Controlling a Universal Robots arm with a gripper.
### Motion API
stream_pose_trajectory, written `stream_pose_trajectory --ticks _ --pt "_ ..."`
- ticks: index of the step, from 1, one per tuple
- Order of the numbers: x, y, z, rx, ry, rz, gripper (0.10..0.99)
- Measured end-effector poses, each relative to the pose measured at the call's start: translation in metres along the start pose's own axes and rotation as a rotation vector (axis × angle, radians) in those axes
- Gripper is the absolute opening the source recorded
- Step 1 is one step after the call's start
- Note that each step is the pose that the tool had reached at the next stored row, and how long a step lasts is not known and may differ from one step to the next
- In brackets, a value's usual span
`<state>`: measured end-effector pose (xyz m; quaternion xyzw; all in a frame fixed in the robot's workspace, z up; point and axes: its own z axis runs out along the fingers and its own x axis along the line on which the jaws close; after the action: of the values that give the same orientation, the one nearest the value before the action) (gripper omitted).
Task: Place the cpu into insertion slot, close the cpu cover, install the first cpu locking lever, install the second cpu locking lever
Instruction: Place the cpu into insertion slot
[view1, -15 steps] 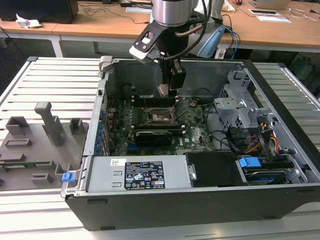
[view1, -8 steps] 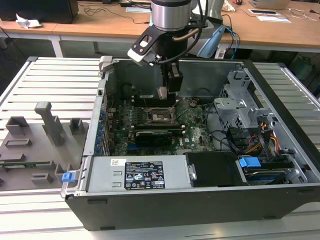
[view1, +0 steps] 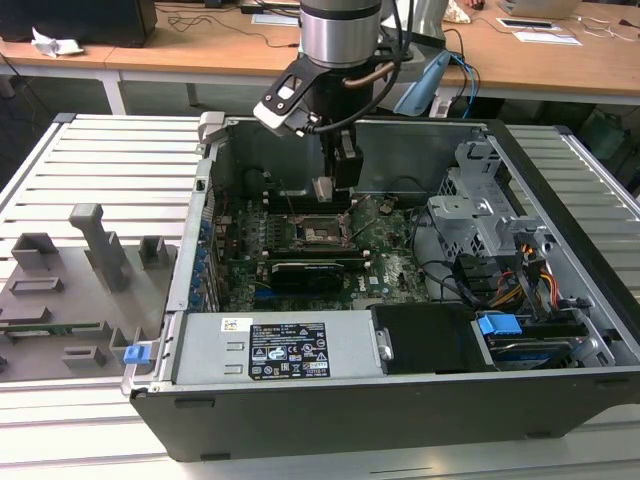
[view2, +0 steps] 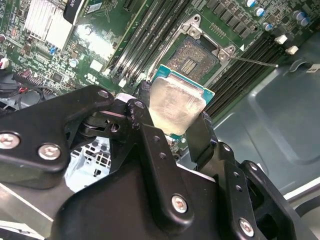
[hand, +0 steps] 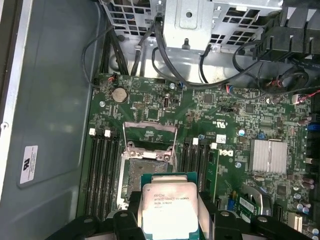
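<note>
My gripper (view1: 333, 180) hangs inside the open computer case, shut on the cpu (view1: 322, 188), a flat square chip with a dull silver top. In both wrist views the cpu (view2: 177, 105) (hand: 169, 207) sits clamped between the two black fingers (view2: 145, 120), a little above and to one side of the insertion slot (hand: 145, 172) (view2: 192, 57). The slot lies open with its contact field bare. The cpu cover (hand: 150, 131) stands flipped up at the slot's hinge edge. A thin locking lever (view2: 255, 61) sticks out sideways from the slot's corner.
Black memory slots (hand: 102, 170) flank the socket on both sides. A long black card (view1: 315, 270) lies in front of it, with a power supply (view1: 290, 345) nearer still. A metal drive cage (view1: 480, 215) with cables is at the exterior view's right, and a grey fixture tray (view1: 70, 290) lies outside the case.
</note>
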<state>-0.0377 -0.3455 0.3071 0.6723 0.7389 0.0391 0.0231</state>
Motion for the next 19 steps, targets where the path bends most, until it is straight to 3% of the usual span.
stream_pose_trajectory --ticks 19 --pt "-0.0001 -0.0005 0.0055 0.000 -0.0010 0.012 0.529"
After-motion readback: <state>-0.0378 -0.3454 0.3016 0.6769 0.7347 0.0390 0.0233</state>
